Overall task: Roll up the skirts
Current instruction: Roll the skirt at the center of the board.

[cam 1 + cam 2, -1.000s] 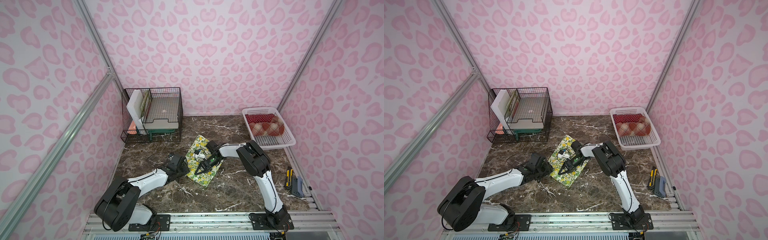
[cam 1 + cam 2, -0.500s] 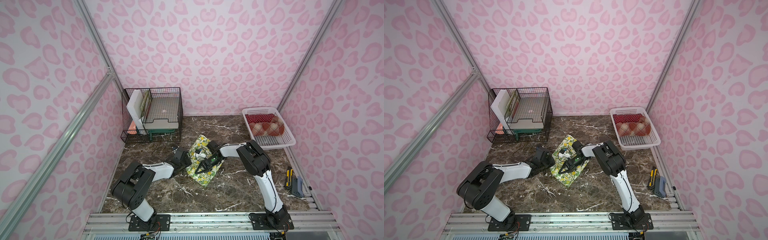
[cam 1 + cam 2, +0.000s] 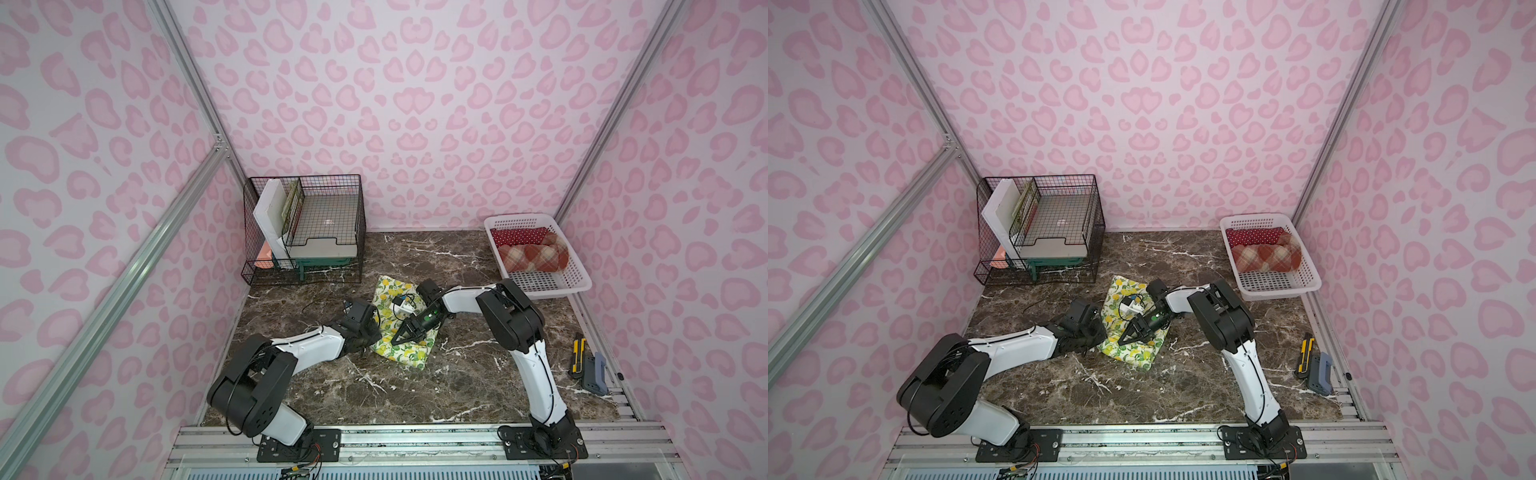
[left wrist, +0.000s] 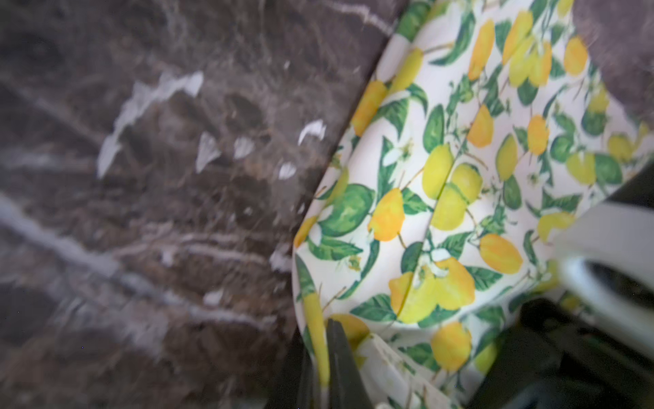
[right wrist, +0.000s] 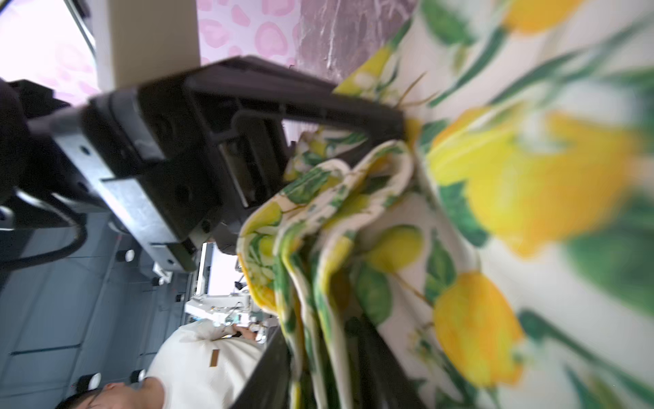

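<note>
Two down, going by the white basket (image 3: 540, 280) at 2 o'clock: polka-dot skirt (image 3: 517, 236) and plaid skirt (image 3: 532, 257) rolled and tucked inside, side by side. Leaves only the lemon skirt (image 3: 409, 353), lying folded dead centre on the marble table (image 3: 415, 395). Just swapped grips, from the look of things. Now the left gripper (image 3: 374, 337) pressed together on the skirt's 8 o'clock edge (wider apart and merely beside the cloth a second back), pinching a bunched fold of lemon print, plain enough in both wrist views. Meanwhile the right gripper (image 3: 397, 338) just beside it, toward 3 o'clock, spread after clamping the cloth a moment ago, loose layers of fabric sitting between the jaws but no longer squeezed. Reads like a handover: holding the started fold with the left, freeing the right to regrip further along. Not much of a roll yet, honestly, more a lifted hem. Worth watching for those floppy layers sliding apart after any retreat by the right.
</note>
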`<action>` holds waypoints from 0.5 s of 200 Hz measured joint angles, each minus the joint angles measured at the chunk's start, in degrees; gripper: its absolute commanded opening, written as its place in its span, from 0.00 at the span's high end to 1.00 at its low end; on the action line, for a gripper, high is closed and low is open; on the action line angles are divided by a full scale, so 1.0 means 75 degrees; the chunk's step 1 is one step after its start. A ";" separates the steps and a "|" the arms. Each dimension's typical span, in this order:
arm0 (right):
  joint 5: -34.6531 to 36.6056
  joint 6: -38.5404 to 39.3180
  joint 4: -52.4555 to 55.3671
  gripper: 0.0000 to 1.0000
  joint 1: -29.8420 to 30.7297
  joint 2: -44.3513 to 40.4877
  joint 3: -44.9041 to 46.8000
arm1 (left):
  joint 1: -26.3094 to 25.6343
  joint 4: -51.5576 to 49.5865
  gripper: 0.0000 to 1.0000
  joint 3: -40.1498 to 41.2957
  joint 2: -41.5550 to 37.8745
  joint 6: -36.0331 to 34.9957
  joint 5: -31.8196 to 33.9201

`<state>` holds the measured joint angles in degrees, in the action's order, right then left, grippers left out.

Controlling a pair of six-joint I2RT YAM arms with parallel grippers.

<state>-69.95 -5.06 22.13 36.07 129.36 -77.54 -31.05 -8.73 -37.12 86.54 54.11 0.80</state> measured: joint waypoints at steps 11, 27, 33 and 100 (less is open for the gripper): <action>0.0595 -0.0172 0.0012 0.48 -0.0055 -0.0396 0.0236 | -0.0012 -0.0332 1.00 0.0029 -0.0152 0.0038 -0.0073; 0.1766 -0.0321 -0.0058 0.47 -0.0050 -0.0965 0.0417 | -0.0012 -0.0612 1.00 0.0143 -0.0335 0.0061 -0.0114; 0.2162 -0.0358 -0.0087 0.47 -0.0038 -0.1151 0.0495 | -0.0023 -0.0618 1.00 0.0178 -0.0367 0.0108 -0.0114; 0.6038 -0.0775 0.0070 0.44 0.0428 -0.4450 0.2022 | -0.0055 -0.0490 1.00 0.0350 -0.0469 0.0166 -0.0044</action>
<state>-24.67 -10.87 22.65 39.29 95.98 -62.37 -31.46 -12.40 -34.50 83.02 55.35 0.47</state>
